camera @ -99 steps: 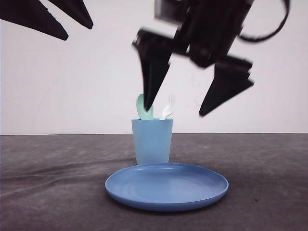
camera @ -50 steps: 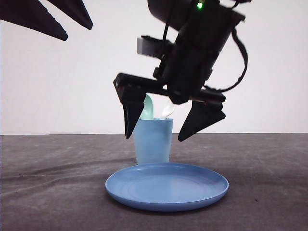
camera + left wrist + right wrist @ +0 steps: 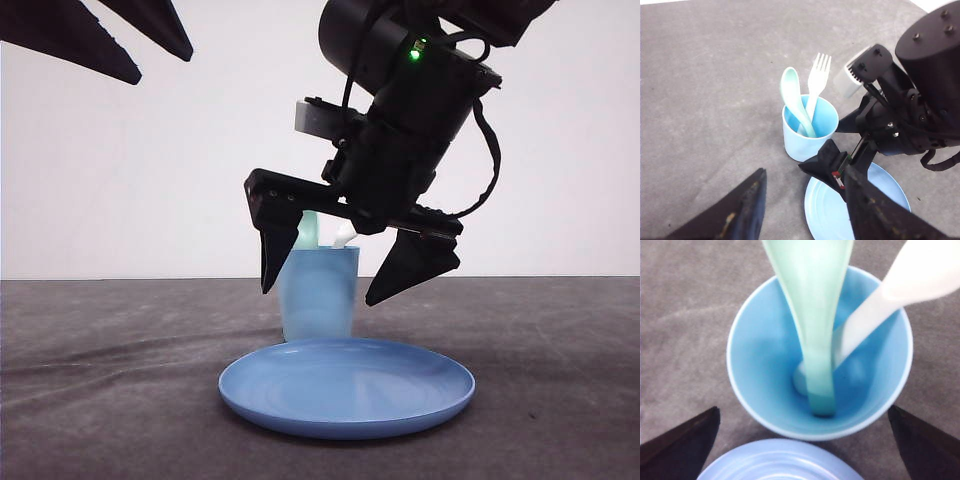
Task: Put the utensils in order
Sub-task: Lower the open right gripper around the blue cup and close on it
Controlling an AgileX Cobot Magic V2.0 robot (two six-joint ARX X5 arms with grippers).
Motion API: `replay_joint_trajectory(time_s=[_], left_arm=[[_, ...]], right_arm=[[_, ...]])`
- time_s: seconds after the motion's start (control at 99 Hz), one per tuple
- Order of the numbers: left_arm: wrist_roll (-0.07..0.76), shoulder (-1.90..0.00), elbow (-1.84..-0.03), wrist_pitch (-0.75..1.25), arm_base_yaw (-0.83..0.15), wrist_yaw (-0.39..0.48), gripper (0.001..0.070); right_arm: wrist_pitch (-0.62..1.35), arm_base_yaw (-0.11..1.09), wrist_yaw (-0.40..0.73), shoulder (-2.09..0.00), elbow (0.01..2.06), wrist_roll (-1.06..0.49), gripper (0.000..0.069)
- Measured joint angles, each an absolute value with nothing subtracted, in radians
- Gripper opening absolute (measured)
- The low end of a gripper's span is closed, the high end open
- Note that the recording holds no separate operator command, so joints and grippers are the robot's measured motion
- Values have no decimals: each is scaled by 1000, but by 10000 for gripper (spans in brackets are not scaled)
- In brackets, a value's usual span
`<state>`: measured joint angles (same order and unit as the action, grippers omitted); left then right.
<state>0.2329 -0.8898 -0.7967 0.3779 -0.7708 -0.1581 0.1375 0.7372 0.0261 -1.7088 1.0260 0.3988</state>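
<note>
My right jaws (image 3: 346,283) hang spread wide and empty just above the light blue cup (image 3: 318,293), one dark finger to each side of its rim in the front view, gripping nothing; from my right wrist the two fingertips (image 3: 682,445) sit far apart, with the cup's mouth between them and the grey desk (image 3: 680,305) around it. My left jaws (image 3: 150,55) are up high on my left side, well apart from the cup; from the left wrist I see both fingers (image 3: 747,210) parted with only bare desk between them, so they too are open and hold nothing.

The mint-green spoon (image 3: 796,102) and the white fork (image 3: 816,86) both stand in the cup, handles down at its bottom and heads up above the rim; the spoon's bowl leans toward one side, the fork's tines rise just beside it, and the two handles cross inside the cup; in the right wrist view the spoon handle (image 3: 812,315) runs down to the cup's floor, with the fork handle (image 3: 875,305) slanting in next to it. In the front view only slivers of both show behind my right arm.

The round blue plate (image 3: 346,387) lies flat on the desk just in front of the cup, nearer the camera; whether its rim touches the cup I cannot tell.
</note>
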Motion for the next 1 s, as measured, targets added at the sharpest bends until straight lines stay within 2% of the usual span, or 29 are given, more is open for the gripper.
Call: replay_joint_trajectory(time_s=[0.404,0.929,1.0], left_arm=[[233,-890,-797,374,-771,-158,294],[233,-890,-797,375,-771,-158,294],[233,-890,-797,376,-771,-158,294]], right_arm=[[104,705,-6,-1737,1036,401,680],[131,705,-27,-1862,1157,401,679],[131,705,-27,-1863,1160,401,640]])
